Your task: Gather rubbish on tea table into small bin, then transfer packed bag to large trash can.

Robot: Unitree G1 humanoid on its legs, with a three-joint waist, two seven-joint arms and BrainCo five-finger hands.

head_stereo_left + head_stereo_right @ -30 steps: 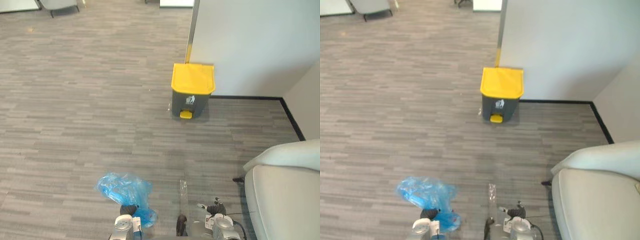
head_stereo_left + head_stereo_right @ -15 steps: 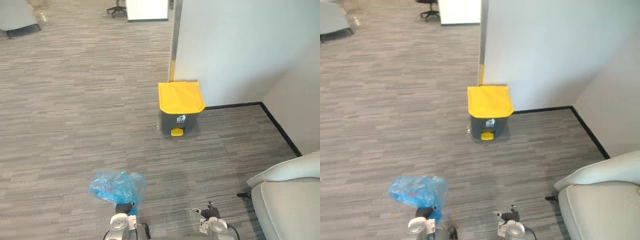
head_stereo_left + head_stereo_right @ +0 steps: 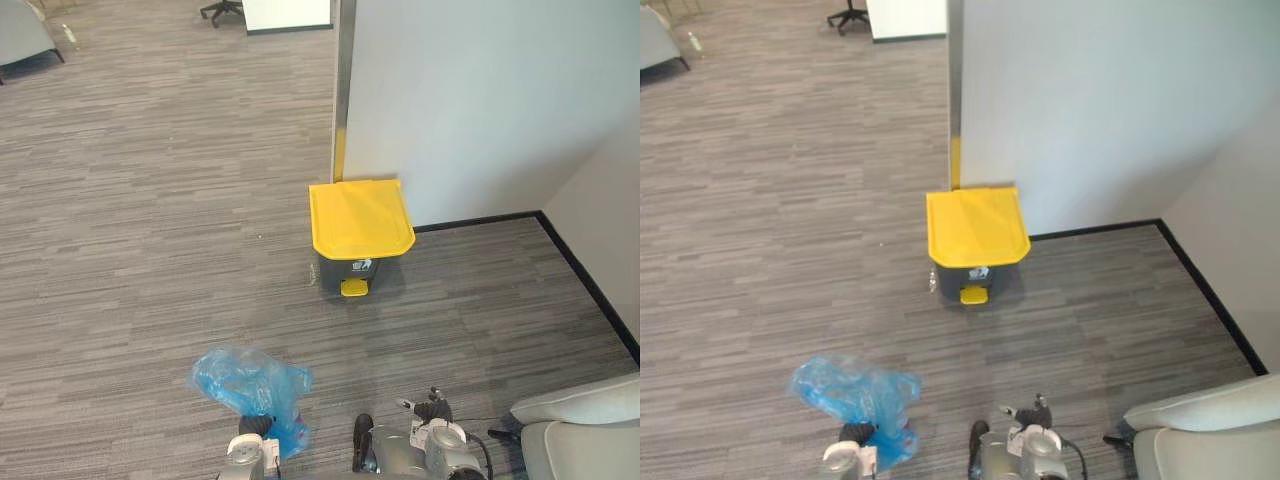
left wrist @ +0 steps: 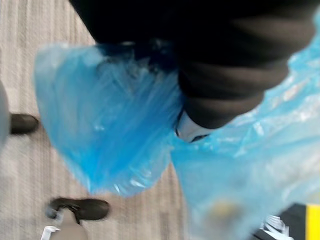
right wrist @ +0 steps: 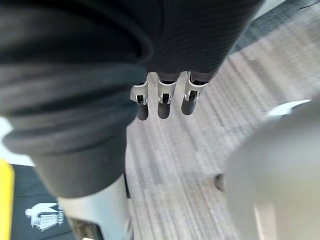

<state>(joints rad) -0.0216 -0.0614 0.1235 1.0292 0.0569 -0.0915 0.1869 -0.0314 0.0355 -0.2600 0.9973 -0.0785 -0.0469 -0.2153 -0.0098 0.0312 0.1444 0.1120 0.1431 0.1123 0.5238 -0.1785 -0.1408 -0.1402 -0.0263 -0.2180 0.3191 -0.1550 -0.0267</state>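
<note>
The crumpled blue plastic bag (image 3: 245, 380) bunches at our left hand (image 3: 252, 426) — its grip we cannot tell — off the floor (image 3: 150, 250), likely for carrying to the yellow-lidded grey pedal bin (image 3: 360, 218); our right hand (image 5: 162, 100) hangs relaxed, empty

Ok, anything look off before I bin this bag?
Nothing stands out. The blue bag is bunched in the left hand, with no tear or spill visible on the floor. The bin stands upright by the wall, yellow lid shut. The right hand is empty.
</note>
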